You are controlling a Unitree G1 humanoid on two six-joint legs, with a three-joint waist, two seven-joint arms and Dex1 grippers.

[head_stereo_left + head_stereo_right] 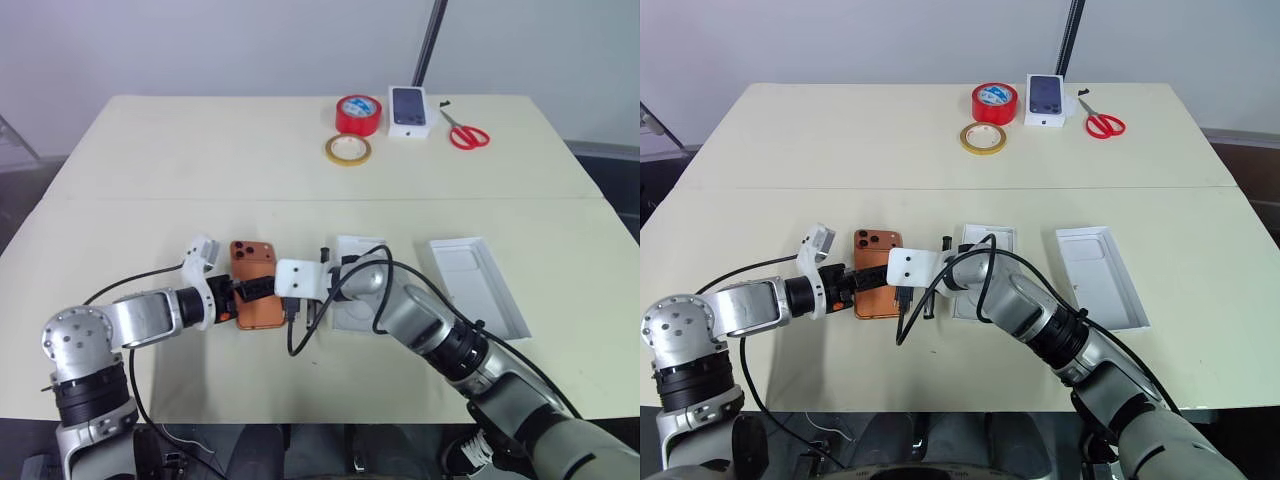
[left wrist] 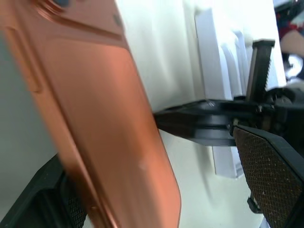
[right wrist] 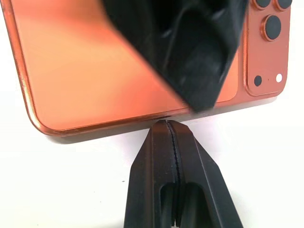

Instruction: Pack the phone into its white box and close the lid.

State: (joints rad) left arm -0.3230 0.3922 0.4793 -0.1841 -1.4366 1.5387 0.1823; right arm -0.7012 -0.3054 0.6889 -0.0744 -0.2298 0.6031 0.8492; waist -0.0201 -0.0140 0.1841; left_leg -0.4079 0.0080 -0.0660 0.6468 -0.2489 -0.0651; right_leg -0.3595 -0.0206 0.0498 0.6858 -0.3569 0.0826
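Phone flat on surface, long axis pointing away; left hand open, straddling it; right hand closed, tips touching its side edge.

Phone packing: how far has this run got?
Done: nothing is packed yet. In hand: the phone lies back up on the table, with the open left claw straddling it and the shut right claw pressed to its edge. Left: lift it, seat it in the white box, then fit the lid, which lies apart to the right.
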